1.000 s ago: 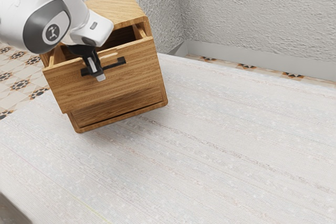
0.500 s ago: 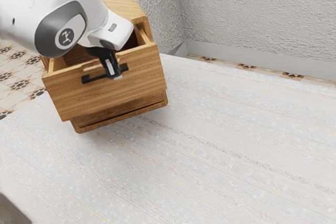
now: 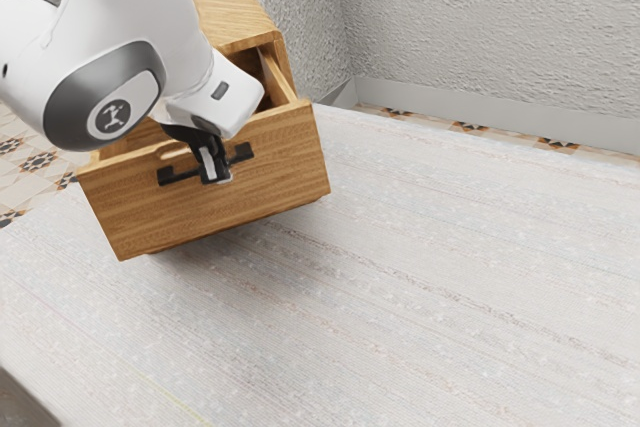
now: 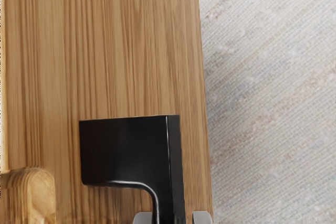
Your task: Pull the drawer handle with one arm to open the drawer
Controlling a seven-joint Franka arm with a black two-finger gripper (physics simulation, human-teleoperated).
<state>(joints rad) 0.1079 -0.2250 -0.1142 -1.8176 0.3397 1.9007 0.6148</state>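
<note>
Drawer (image 3: 255,182) juts well past its cabinet (image 3: 232,9), fingers (image 3: 211,164) pinching the handle (image 3: 241,154), table (image 3: 450,277) stretching wide ahead.

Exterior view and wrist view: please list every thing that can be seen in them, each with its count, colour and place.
cabinet: one, light brown wood, on the table by the wall corner.
drawer: one, same wood, pulled out of the cabinet toward the camera.
handle: one, black, on the drawer's front.
table: one, pale grey-white, under the cabinet.
wall: two faces that meet in a corner, grey and rough, behind the table.
floor: one, patterned tiles, beyond the table's edges.
arm: one, white and grey, above the drawer.
gripper: one, black with pale fingertips, closed on the handle.
</note>
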